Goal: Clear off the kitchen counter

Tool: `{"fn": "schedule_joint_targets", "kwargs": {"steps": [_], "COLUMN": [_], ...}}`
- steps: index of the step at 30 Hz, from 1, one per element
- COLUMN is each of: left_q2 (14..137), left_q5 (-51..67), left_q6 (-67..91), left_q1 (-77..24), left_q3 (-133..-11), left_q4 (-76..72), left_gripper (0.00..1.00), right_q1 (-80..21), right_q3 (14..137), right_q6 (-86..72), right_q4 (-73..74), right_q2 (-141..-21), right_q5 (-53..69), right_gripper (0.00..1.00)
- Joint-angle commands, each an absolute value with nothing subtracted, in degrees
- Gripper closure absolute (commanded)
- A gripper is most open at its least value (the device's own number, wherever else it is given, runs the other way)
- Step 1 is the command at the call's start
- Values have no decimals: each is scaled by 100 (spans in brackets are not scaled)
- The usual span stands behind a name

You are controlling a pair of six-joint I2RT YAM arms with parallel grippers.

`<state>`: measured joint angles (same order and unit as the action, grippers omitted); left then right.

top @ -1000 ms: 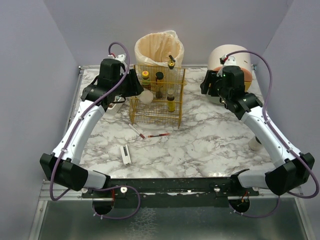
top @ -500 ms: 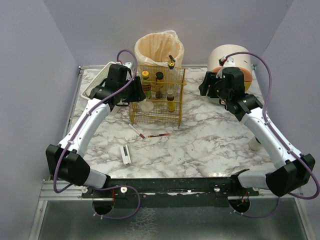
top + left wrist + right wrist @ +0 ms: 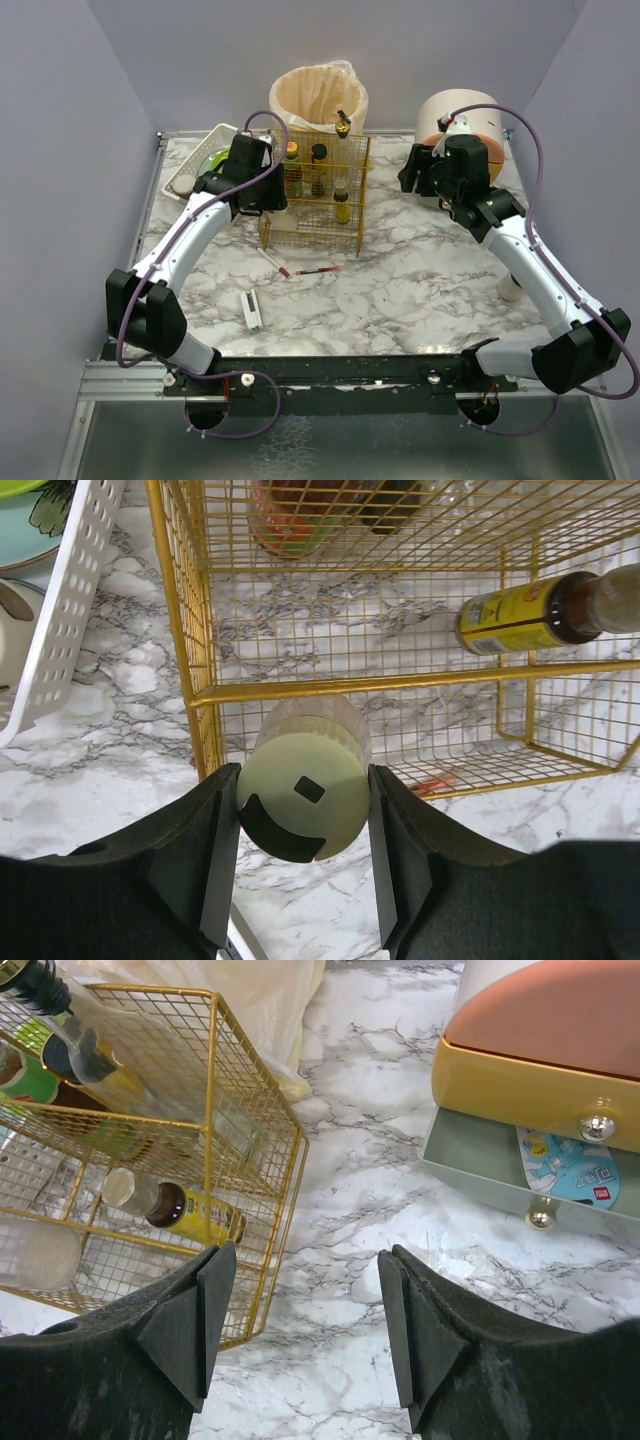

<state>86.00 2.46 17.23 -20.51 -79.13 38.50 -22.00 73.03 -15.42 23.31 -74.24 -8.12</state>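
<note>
The kitchen counter (image 3: 410,290) is white marble with grey veins. My left gripper (image 3: 301,805) is shut on a clear spice jar (image 3: 305,775) with a pale green lid, and holds it against the left side of the gold wire rack (image 3: 330,685). In the top view my left gripper (image 3: 268,196) is at the rack's (image 3: 318,215) left edge and the jar is partly hidden. My right gripper (image 3: 303,1285) is open and empty above bare marble, between the rack (image 3: 200,1110) and the orange-and-yellow box (image 3: 545,1050). It also shows in the top view (image 3: 414,174).
The rack holds several bottles, among them a yellow one (image 3: 520,615). A white slotted tray (image 3: 192,168) with dishes stands at the back left. A bagged bin (image 3: 318,95) stands behind the rack. Two red-tipped pens (image 3: 316,270), a small white stick (image 3: 252,309) and a white cup (image 3: 511,288) lie on the counter.
My left arm has come down at the rack's left side, carrying the jar. The right arm has barely moved.
</note>
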Motion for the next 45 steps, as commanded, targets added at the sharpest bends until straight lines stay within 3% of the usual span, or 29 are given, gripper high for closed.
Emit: {"fn": "schedule_joint_targets", "kwargs": {"steps": [1,9,10,15,19,23,25,33,45], "left_q2": [8797,9104,9140,9264,9333,9289,9255,9033,8643], "left_q5": [-237,-316,-324,-376,-495,-547,-578,-680,-809], "left_q6": [1498,1509,1526,1590,1582,1582,1573,1608,1625], "left_q1": [-2124,-2378,-2422,-2608,-2697,-2716,-2716,-2716,-2715], "left_q3": [-7832,-7714,-7704,-7673,-7666,-7647,-7646,-7703,-7796], "left_q4": [3510,3358,3345,3262,3261,3260,3261,3402,3577], "left_gripper": [100,100,100,100,86,61,48,17,4], "right_q1": [-2162,-2163,-2169,-2163,-2164,-2158,-2154,-1484,-163], "right_q3": [7224,6932,6889,6710,6705,6781,6851,6984,6481], "right_q6": [-1442,-1507,-1559,-1630,-1692,-1664,-1661,-1797,-2048], "right_q4": [2550,2615,2622,2573,2697,2796,2891,3202,3184], "right_q2": [-7310,-7146,-7128,-7056,-7047,-6930,-6898,-6839,-6310], "right_q5": [-978,-1532,-1648,-1912,-2152,-2193,-2276,-2292,-3691], "right_gripper": [34,32,28,22,16,8,7,7,6]}}
